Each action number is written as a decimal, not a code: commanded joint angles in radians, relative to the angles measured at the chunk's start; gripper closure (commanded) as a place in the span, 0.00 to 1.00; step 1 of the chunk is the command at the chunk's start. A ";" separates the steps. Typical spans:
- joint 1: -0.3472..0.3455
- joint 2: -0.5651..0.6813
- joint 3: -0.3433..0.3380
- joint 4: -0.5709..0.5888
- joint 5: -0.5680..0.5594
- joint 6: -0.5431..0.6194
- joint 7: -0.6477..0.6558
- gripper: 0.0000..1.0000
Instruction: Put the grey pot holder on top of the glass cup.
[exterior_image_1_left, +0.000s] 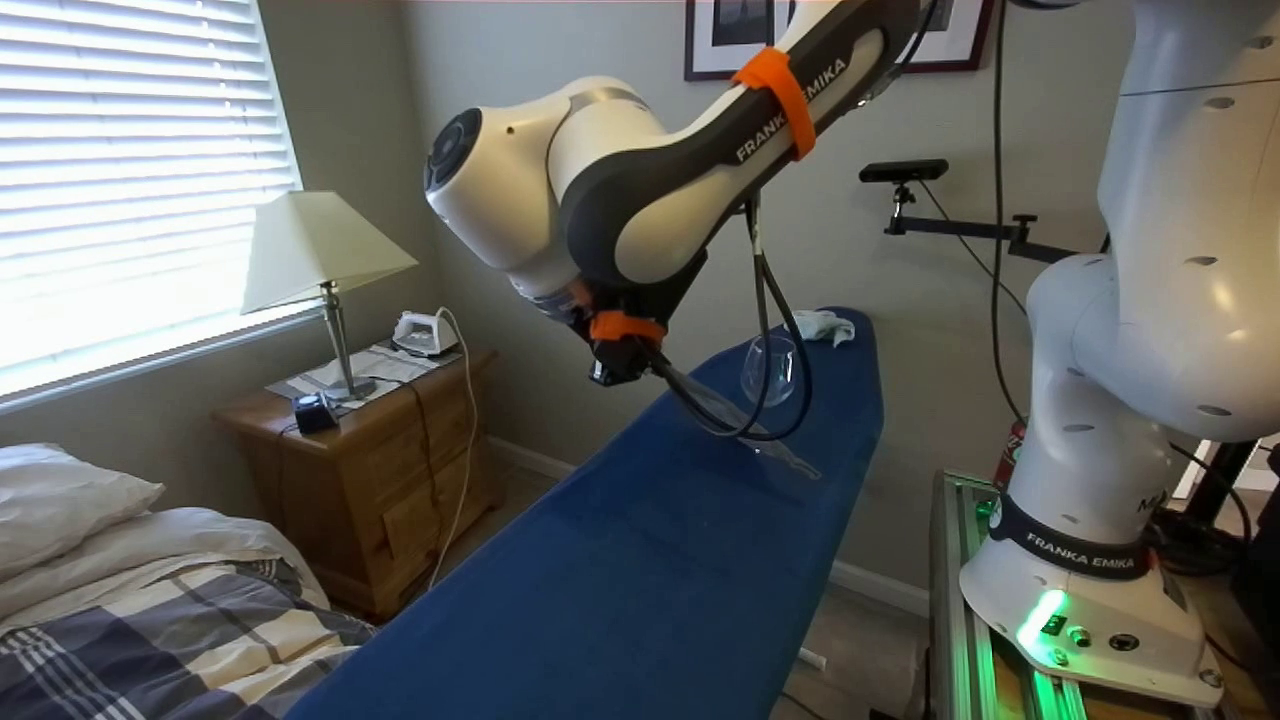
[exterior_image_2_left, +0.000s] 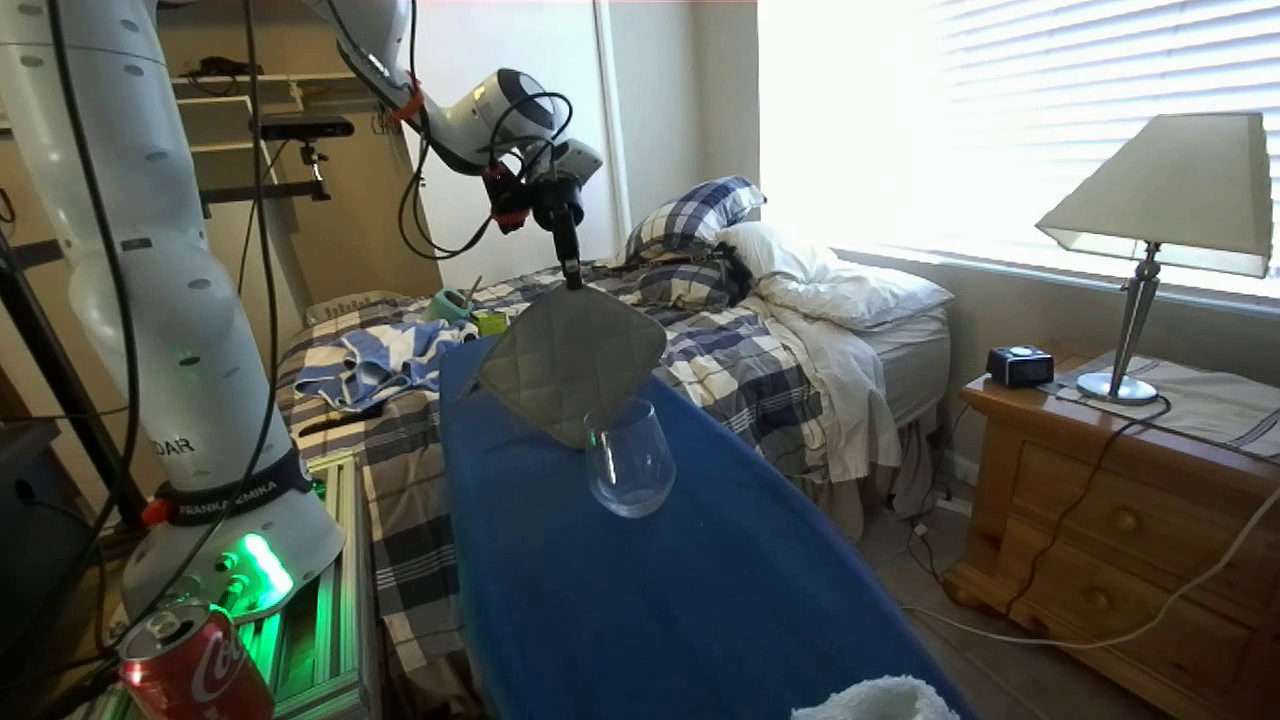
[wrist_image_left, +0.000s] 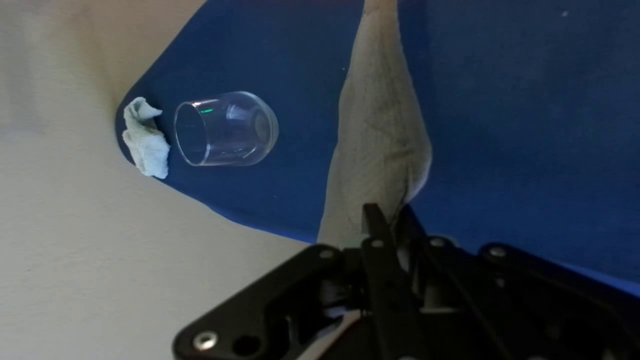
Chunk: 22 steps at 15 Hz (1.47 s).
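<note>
An end effector (exterior_image_2_left: 573, 281) grips a dangling grey pot holder (exterior_image_2_left: 568, 358), whose lower corner should clear the glass (exterior_image_2_left: 634, 474) before a slow, centred descent.

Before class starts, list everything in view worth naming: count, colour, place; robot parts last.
ironing board: 1, blue, beside bed
grey pot holder: 1, grey, in gripper
glass cup: 1, clear, upright on ironing board
cloth: 1, white, ironing board's tip
bed: 1, navy plaid, near window blind
striped towel: 1, blue-white, on bed
nightstand: 1, brown, beside bed
table lamp: 1, cream, on nightstand
clothes iron: 1, white, on nightstand
likely alarm clock: 1, black, on nightstand
window blind: 1, white, behind table lamp
Coca-Cola can: 1, red, beside Franka arm
Franka arm: 1, white, over ironing board
gripper: 1, black, pinching grey pot holder
</note>
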<state>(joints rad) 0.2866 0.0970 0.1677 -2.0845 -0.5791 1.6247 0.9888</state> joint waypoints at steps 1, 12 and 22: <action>-0.013 0.001 0.014 0.002 0.000 -0.003 0.001 0.98; 0.001 -0.026 0.039 0.045 -0.082 -0.119 0.049 0.98; -0.023 -0.102 0.049 0.053 -0.188 -0.369 -0.011 0.98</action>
<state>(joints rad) 0.2788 0.0222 0.2108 -2.0308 -0.7272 1.3293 1.0149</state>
